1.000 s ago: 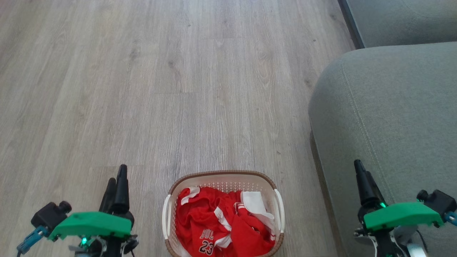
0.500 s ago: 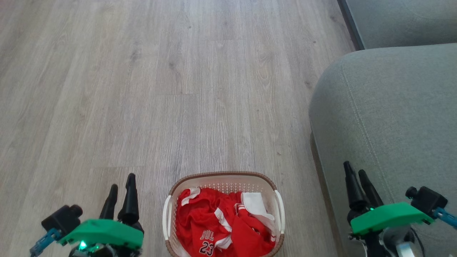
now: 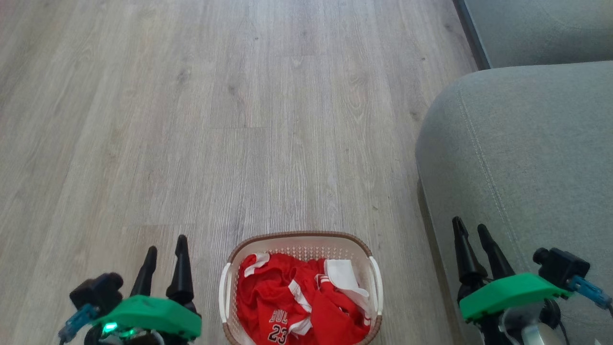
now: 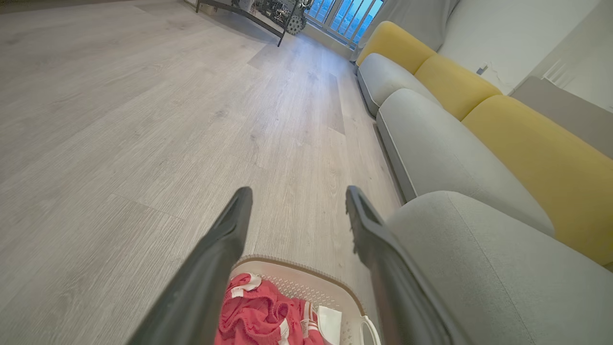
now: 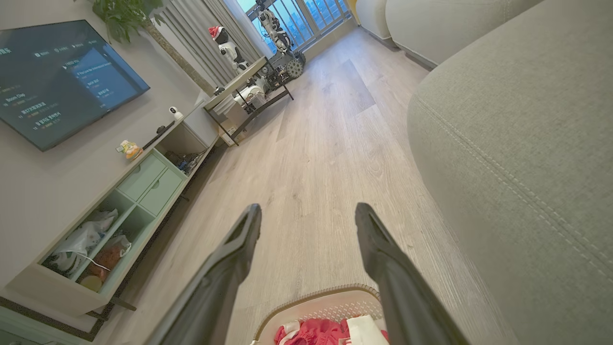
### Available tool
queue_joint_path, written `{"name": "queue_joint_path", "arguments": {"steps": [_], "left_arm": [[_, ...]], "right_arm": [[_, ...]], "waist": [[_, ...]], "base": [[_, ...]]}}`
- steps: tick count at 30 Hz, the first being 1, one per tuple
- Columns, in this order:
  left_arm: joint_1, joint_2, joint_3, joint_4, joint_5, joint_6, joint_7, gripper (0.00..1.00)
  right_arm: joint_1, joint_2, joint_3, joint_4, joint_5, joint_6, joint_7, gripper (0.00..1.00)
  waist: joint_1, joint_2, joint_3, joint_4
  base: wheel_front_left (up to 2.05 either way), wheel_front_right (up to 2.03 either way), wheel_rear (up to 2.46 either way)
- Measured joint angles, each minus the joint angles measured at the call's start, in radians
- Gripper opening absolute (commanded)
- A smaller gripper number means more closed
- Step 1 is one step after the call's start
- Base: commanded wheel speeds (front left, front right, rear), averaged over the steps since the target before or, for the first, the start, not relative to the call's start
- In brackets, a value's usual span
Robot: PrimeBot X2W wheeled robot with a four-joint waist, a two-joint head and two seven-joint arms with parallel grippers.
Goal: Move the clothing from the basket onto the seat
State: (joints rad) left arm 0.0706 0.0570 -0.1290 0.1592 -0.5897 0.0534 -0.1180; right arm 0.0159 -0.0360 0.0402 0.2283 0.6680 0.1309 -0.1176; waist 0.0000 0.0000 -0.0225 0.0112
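Though partly off-frame, clothing (image 3: 287, 306) prob. jerseys

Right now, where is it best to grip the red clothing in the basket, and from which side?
Probably from above: pinch a raised fold near the middle of the clothing. It lies crumpled inside the basket, whose walls block the sides.
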Motion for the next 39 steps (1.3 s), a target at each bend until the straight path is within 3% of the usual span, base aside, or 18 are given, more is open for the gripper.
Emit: {"name": "queue_joint_path", "arguments": {"steps": [39], "left_arm": [[0.054, 0.007, -0.056, -0.043, 0.439, 0.07, -0.114, 1.0]], "right_arm": [[0.019, -0.001, 0.056, -0.021, -0.456, 0.0, -0.115, 1.0]], "waist": [[0.0, 0.0, -0.012, 0.005]], "base": [[0.0, 0.0, 0.0]]}}
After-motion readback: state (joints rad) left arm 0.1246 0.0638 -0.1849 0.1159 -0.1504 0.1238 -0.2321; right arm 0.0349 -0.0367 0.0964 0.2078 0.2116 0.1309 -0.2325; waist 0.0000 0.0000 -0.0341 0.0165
